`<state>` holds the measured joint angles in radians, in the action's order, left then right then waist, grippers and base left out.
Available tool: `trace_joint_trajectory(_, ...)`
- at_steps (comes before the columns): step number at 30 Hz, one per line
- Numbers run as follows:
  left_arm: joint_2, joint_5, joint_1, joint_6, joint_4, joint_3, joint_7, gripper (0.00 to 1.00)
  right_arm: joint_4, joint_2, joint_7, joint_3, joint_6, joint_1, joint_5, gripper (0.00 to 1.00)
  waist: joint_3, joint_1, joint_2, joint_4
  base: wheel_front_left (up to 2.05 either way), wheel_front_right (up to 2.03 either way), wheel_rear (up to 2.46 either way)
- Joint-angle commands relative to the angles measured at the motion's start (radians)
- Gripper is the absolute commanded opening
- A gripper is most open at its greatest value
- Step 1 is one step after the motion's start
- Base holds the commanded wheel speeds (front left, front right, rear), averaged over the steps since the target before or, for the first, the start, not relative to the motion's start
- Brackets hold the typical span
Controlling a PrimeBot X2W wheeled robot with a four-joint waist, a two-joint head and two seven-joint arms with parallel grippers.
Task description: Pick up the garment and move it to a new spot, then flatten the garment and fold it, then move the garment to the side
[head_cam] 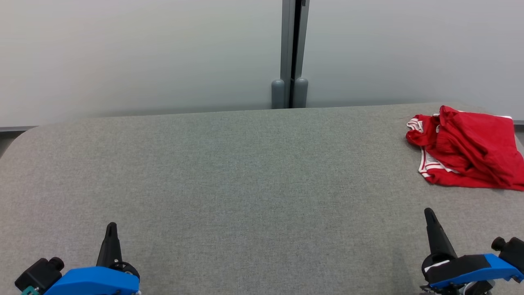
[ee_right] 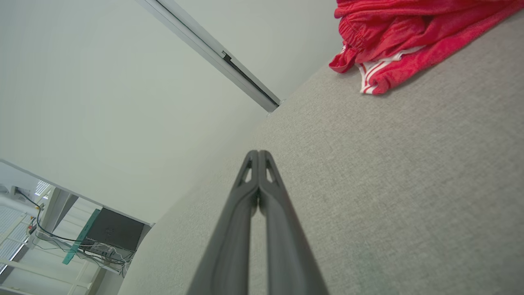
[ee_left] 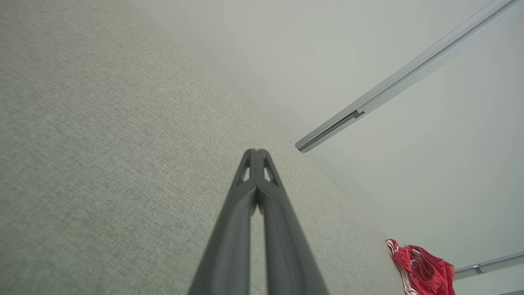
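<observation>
A: Where's the garment [head_cam: 466, 151]?
B: Crumpled on the tabletop [head_cam: 245, 184], well right of the wall post [head_cam: 290, 53]. Light, limp cloth, I'd judge. Pinch the striped hem.
A: Grippers?
B: Left gripper [head_cam: 111, 227] and right gripper [head_cam: 429, 213] both clenched, empty. The right wrist view shows the gathered waistband plainer than the head view.

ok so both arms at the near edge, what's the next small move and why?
Probably open the right gripper and reach it forward toward the red garment. The garment lies crumpled at the far right of the grey table, with nothing touching it, roughly ahead of that gripper. Both grippers are shut and hold nothing, and the left gripper sits much farther from it.
</observation>
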<state>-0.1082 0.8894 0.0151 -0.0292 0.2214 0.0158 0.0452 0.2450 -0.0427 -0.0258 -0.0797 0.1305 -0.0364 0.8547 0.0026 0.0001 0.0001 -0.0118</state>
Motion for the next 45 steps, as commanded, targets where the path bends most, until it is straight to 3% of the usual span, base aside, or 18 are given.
trace_joint_trajectory(1, 0.0, 0.027, -0.034, -0.009, -0.008, 0.006, -0.005, 0.0, -0.011, -0.007, 0.008, -0.005, 0.0, -0.026, 0.03, 0.0, 0.0, 0.0, -0.0001, 0.0, 0.0, 0.0, 0.0)
trace_joint_trajectory(45, 0.036, 0.463, -0.094, -0.07, 0.012, 0.065, -0.104, 0.0, -0.005, -0.01, 0.092, -0.024, 0.0, -0.06, 0.487, 0.0, 0.0, -0.0001, -0.0001, 0.007, 0.0, 0.0, 0.0)
